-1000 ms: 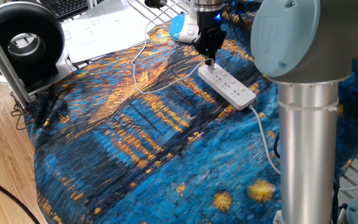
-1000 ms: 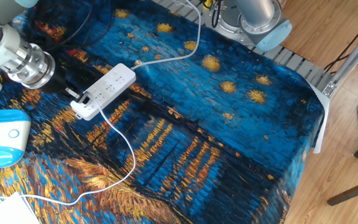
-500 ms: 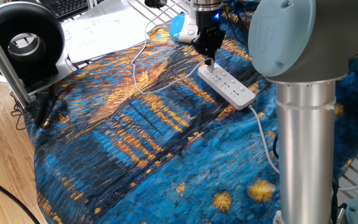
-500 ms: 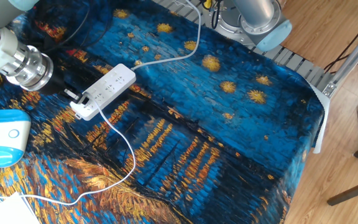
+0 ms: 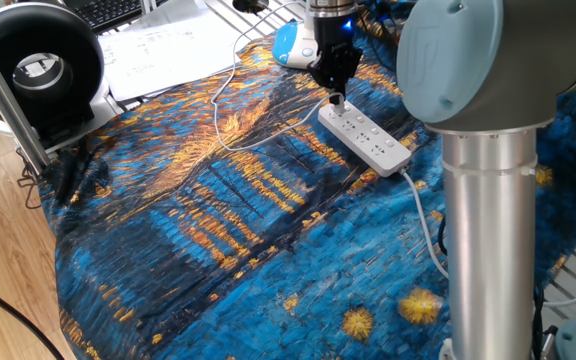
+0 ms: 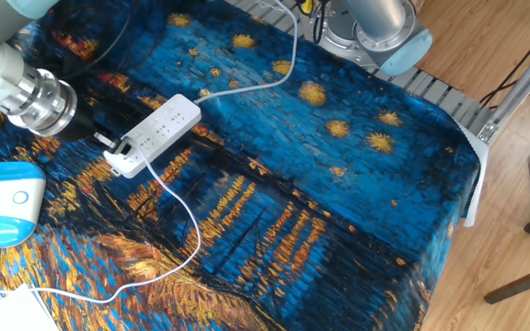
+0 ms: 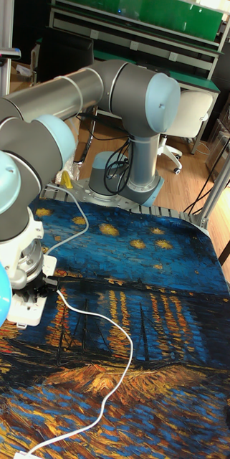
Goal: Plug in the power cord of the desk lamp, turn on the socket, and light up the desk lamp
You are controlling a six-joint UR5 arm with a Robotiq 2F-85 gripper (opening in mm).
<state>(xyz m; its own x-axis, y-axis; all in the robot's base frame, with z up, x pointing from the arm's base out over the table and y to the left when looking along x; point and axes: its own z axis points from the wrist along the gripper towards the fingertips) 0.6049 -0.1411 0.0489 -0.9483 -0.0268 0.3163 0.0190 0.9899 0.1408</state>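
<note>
The socket (image 5: pixel 368 140) (image 6: pixel 159 129) (image 7: pixel 25 305) is a long white strip lying on the blue and orange cloth. The power cord (image 5: pixel 218 110) (image 6: pixel 194 230) (image 7: pixel 131 351) is thin and white, and its plug sits in an outlet near the strip's button end. From there it curves across the cloth and leaves the frame. My gripper (image 5: pixel 336 97) (image 6: pixel 102 139) (image 7: pixel 43 282) points down at that same end of the strip, with its dark fingers closed on the plug. I cannot tell whether the tips touch the strip, or which object is the desk lamp.
A white and blue device (image 5: pixel 293 45) (image 6: pixel 3 202) lies just behind the gripper. A black ring-shaped object (image 5: pixel 38 60) and papers (image 5: pixel 158 50) sit at the table's far side. The strip's thick grey cable (image 5: pixel 423 215) (image 6: pixel 274 78) runs toward the arm's base (image 7: pixel 125 186).
The wrist has barely moved from the strip's end. The strip, the plug and the cord have not moved.
</note>
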